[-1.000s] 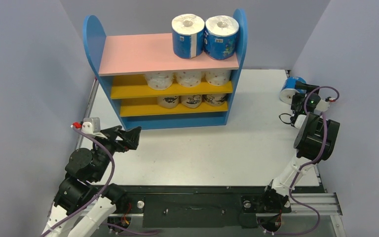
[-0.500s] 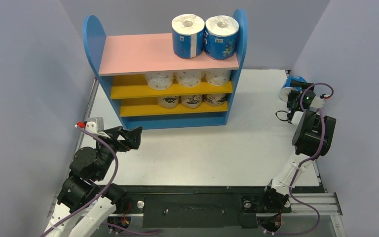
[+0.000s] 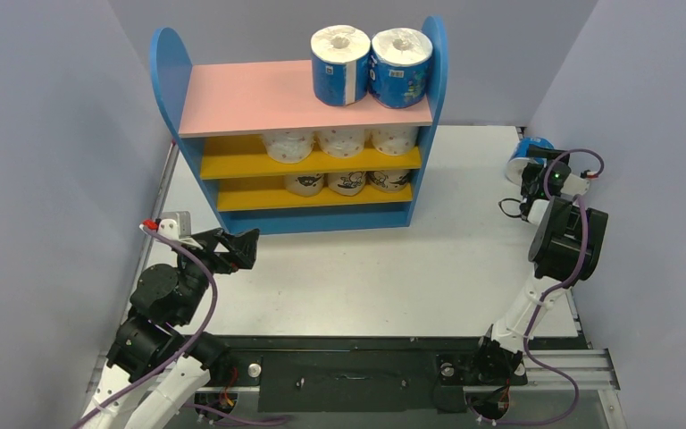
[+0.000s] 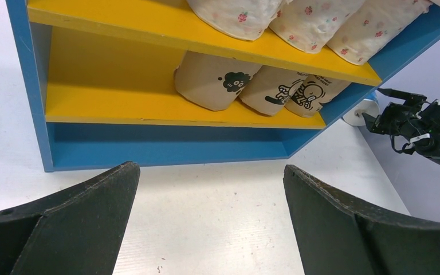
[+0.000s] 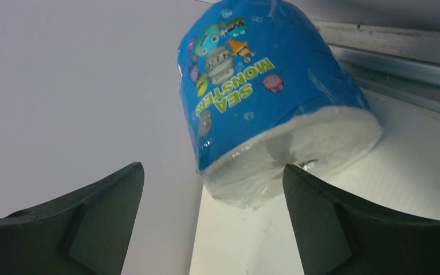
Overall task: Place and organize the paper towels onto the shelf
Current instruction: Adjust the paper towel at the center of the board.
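The shelf [image 3: 232, 98] stands at the back of the table. Two blue-wrapped paper towels [image 3: 340, 64] [image 3: 401, 67] stand upright at the right end of its pink top. Three white dotted rolls [image 3: 341, 140] sit on the upper yellow board, and three tan cartoon rolls [image 3: 348, 182] on the lower one. One more blue roll [image 5: 258, 86] lies tilted at the far right edge by the wall. My right gripper [image 5: 213, 167] is open just short of it, holding nothing. My left gripper [image 4: 211, 169] is open and holds nothing, well above the table in front of the shelf's blue base [image 4: 149, 146].
Grey walls close in both sides of the table. A metal rail [image 5: 401, 63] runs just behind the loose roll, along the right wall. In the left wrist view the right arm [image 4: 412, 120] shows past the shelf's right corner.
The right arm has shifted slightly left, bringing its gripper closer to the loose blue roll. The left arm has barely moved. Both grippers stay open.
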Action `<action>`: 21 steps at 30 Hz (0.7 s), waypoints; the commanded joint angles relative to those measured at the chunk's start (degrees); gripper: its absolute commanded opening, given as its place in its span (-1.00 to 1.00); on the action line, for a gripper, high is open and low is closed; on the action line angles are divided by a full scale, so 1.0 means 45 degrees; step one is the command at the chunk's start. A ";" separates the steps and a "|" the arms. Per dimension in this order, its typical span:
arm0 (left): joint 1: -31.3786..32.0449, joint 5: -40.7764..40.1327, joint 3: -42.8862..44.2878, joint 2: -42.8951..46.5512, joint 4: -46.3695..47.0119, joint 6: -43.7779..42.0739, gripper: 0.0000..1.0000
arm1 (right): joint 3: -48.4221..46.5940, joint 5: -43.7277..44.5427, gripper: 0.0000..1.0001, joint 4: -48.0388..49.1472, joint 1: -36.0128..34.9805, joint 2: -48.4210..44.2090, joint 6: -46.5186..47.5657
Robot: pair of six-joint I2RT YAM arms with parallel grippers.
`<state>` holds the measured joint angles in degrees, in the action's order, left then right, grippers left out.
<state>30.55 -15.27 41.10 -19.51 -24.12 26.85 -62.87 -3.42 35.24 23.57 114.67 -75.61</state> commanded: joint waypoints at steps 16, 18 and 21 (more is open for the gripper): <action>-0.0030 -0.0365 -0.0246 -0.0147 0.0487 0.0102 0.93 | -0.1908 0.0718 0.04 -0.0680 -0.0083 0.1301 0.0778; -0.0020 -0.0390 -0.0262 -0.0093 0.0461 0.0138 0.93 | -0.1922 0.0721 -0.09 -0.0656 -0.0082 0.1288 0.0855; -0.0027 -0.0420 -0.0300 -0.0032 0.0463 0.0131 0.93 | -0.1764 0.0711 -0.32 -0.0371 -0.0092 0.1206 0.0907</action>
<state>30.55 -16.32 39.88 -19.99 -23.79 26.98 -69.87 -1.87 31.73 23.42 120.16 -73.17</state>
